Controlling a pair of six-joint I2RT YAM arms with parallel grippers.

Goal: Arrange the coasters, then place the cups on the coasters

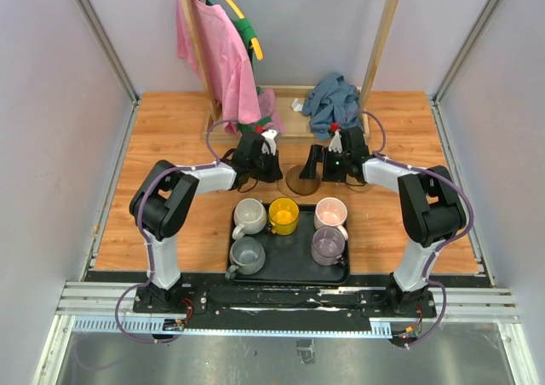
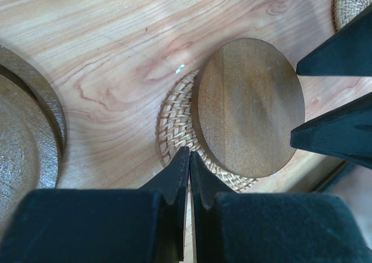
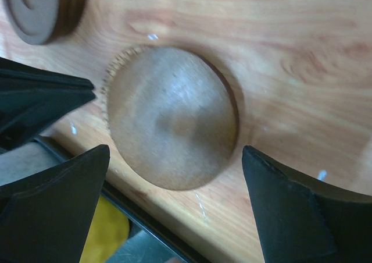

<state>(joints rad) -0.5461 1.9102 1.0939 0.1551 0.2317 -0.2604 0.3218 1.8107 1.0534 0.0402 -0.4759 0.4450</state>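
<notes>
A dark brown coaster [image 2: 250,106] lies on a woven tan coaster [image 2: 174,123], just beyond the tray in the top view [image 1: 300,179]. My left gripper [image 2: 189,155] is shut, its tips at the woven coaster's near rim, with nothing visible between them. My right gripper [image 3: 175,152] is open, its jaws spread on either side of the same brown coaster [image 3: 171,117]. Another woven coaster [image 2: 356,4] and dark brown coasters [image 2: 23,152] lie nearby. The off-white [image 1: 249,215], yellow [image 1: 283,215], pink [image 1: 330,212], grey [image 1: 247,255] and lilac [image 1: 328,245] cups stand on the tray.
The black tray [image 1: 289,272] sits at the near edge between the arm bases. A wooden rack at the back holds a pink garment [image 1: 217,53], with a blue cloth [image 1: 334,100] heaped on its base. The two grippers [image 1: 294,165] nearly meet over the coaster.
</notes>
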